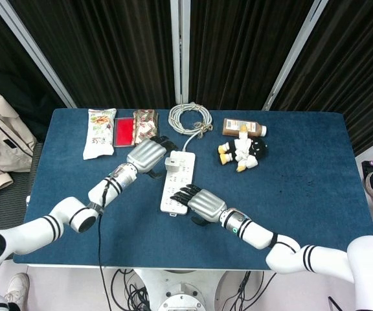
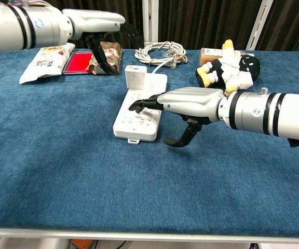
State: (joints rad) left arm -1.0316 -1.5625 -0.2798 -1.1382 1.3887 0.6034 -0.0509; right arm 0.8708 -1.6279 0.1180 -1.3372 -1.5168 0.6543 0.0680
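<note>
Under the open right hand [image 2: 183, 106]: power strip [image 2: 140, 106].

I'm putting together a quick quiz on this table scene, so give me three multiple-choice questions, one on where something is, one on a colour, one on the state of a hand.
1. Where does the coiled cable lie?
A. at the far edge, behind the power strip
B. at the near edge
C. on the plush toy

2. What colour is the flat piece between the two snack packs?
A. green
B. red
C. yellow

3. How is the right hand?
A. gripping the bottle
B. holding the cable
C. fingers stretched over the strip's near end, holding nothing

Answers: 1 A, the coil sits by the curtain; 2 B, it is bright red in both views; 3 C, the chest view shows its fingers extended and nothing held.
</note>
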